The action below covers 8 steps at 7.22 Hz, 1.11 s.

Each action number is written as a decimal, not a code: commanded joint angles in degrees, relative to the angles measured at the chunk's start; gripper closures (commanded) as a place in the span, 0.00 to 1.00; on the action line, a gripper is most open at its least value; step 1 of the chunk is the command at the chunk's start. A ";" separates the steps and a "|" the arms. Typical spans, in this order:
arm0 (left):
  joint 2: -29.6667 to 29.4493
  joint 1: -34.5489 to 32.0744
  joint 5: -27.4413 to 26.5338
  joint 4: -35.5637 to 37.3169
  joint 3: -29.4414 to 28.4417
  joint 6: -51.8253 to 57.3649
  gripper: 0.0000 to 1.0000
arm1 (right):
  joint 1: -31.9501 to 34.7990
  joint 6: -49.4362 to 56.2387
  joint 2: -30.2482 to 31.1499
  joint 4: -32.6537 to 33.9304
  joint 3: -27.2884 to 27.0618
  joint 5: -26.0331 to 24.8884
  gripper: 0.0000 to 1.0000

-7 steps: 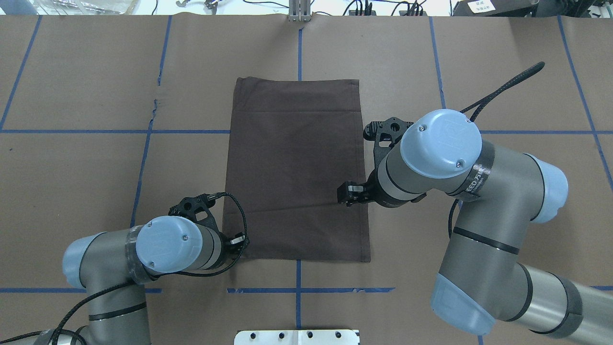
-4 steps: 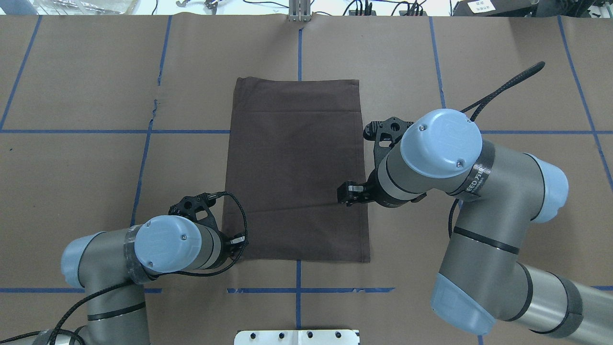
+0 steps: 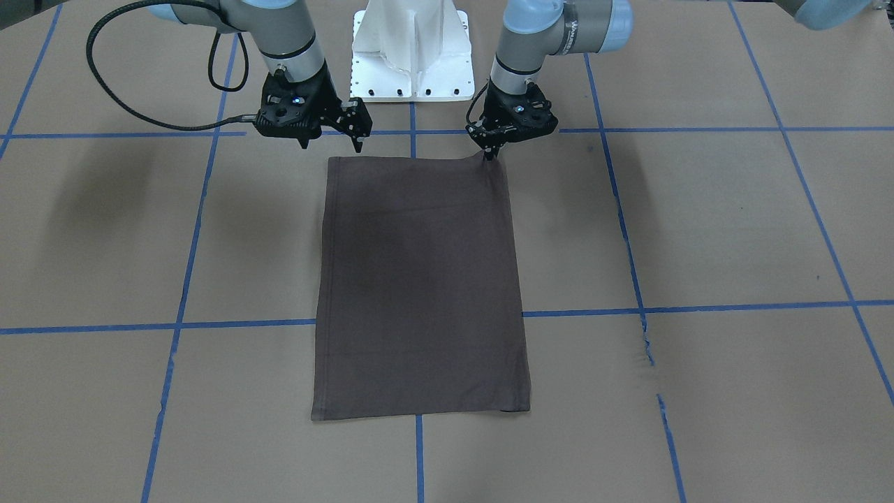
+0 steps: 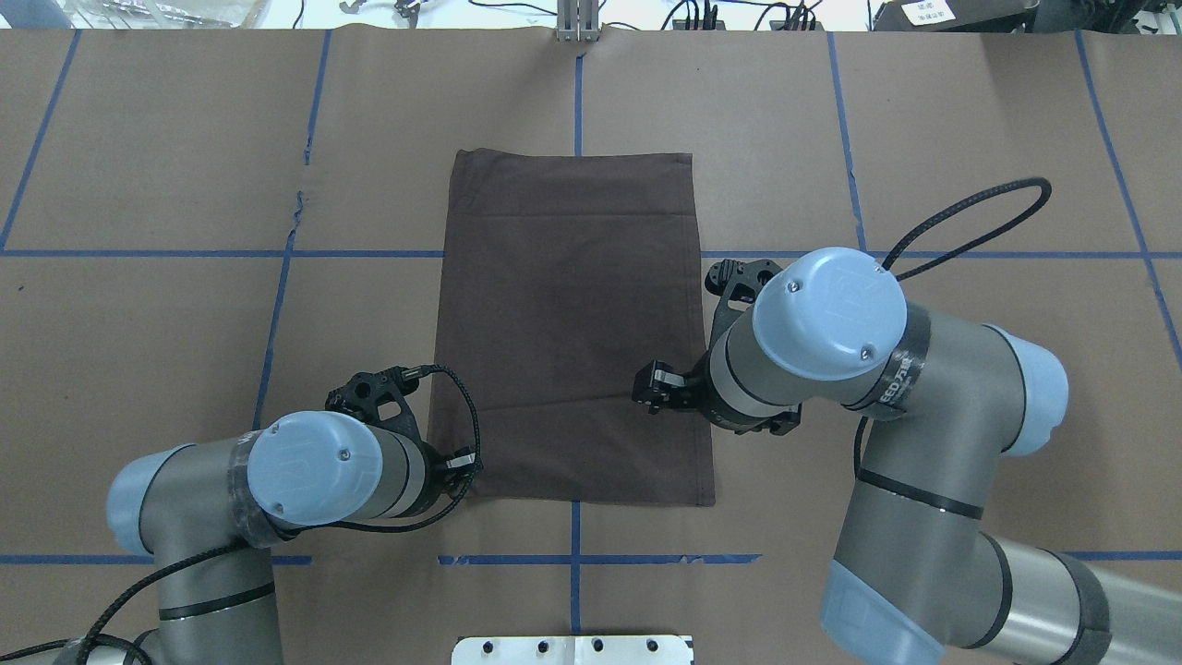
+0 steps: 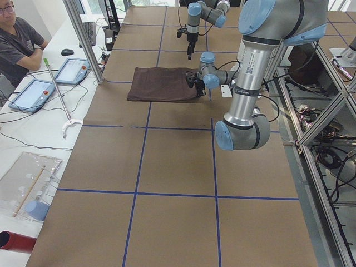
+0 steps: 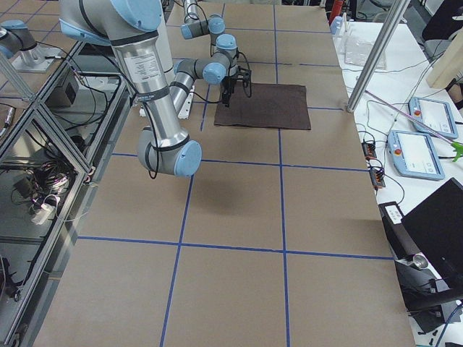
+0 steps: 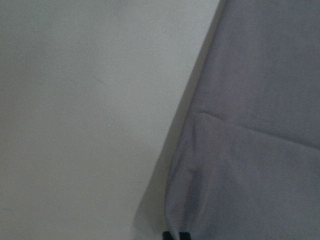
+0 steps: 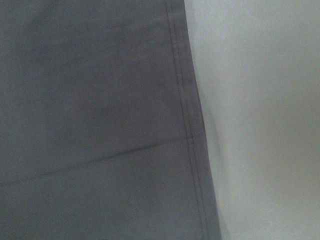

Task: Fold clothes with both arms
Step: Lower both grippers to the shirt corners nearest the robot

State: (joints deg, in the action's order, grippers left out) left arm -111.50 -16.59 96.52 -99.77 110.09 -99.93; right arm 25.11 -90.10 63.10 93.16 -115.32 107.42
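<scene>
The clothes are one dark brown T-shirt [image 4: 572,323] folded into a tall rectangle and lying flat on the brown paper. My left gripper [image 4: 462,466] is at its near left corner. In the front-facing view that gripper [image 3: 491,152] is shut on the corner, which is pulled up a little. The left wrist view shows the puckered cloth [image 7: 260,125] running into the fingertips [image 7: 176,235]. My right gripper [image 3: 332,140] hangs open just above the other near corner, touching nothing. The right wrist view shows only the hemmed edge of the shirt [image 8: 100,125].
The white pedestal base [image 3: 412,49] stands just behind the shirt's near edge. Blue tape lines cross the table paper [image 4: 185,369]. A seated person [image 5: 16,39] and two tablets [image 5: 69,69] are on a side table beyond the far edge.
My right arm has drawn back toward the base and inward, carrying its gripper along the shirt's right edge. The left arm has closed its gripper and risen slightly. The shirt lies as before.
</scene>
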 commanded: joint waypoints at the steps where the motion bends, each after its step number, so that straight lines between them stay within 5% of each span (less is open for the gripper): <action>1: -0.03 -0.11 0.15 0.02 0.12 1.48 1.00 | -4.25 -16.27 -0.25 -4.38 4.29 -4.55 0.00; 8: -0.03 -0.20 0.07 0.02 0.21 1.58 1.00 | -7.35 -35.22 -4.04 -4.48 13.19 -5.91 0.00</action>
State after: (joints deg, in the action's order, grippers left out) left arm -111.53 -16.73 96.60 -99.76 110.24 -98.35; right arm 18.22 -122.60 59.64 88.68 -103.13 101.52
